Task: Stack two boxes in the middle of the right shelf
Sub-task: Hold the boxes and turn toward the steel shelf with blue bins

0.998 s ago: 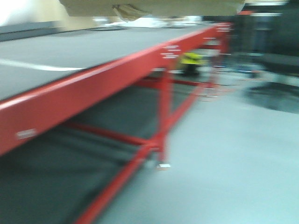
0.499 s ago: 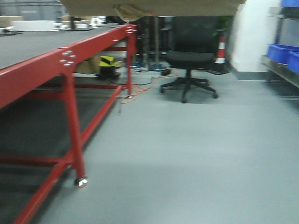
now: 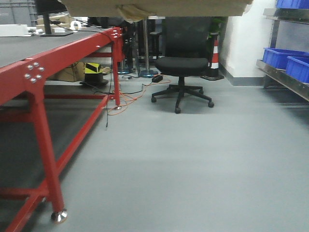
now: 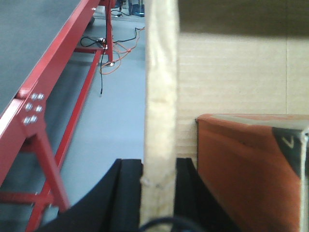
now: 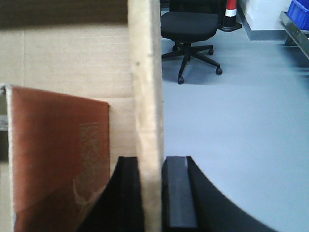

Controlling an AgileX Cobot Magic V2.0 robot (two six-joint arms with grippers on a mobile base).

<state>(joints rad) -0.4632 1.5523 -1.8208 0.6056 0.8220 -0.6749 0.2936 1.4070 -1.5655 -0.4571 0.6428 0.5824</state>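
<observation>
Carrying this load well, I judge, means level, matched arms: beyond the red table on the left, the left gripper pinches one wall of the cardboard box held high, the right gripper clamps the opposite wall, and the steel shelf with blue bins waits far right.

A grey floor carries a black office chair, loose orange and black cables and a striped cone. On the left stands the red-framed worktop, a white box at its far end; on the right, a steel shelf bears blue bins
</observation>
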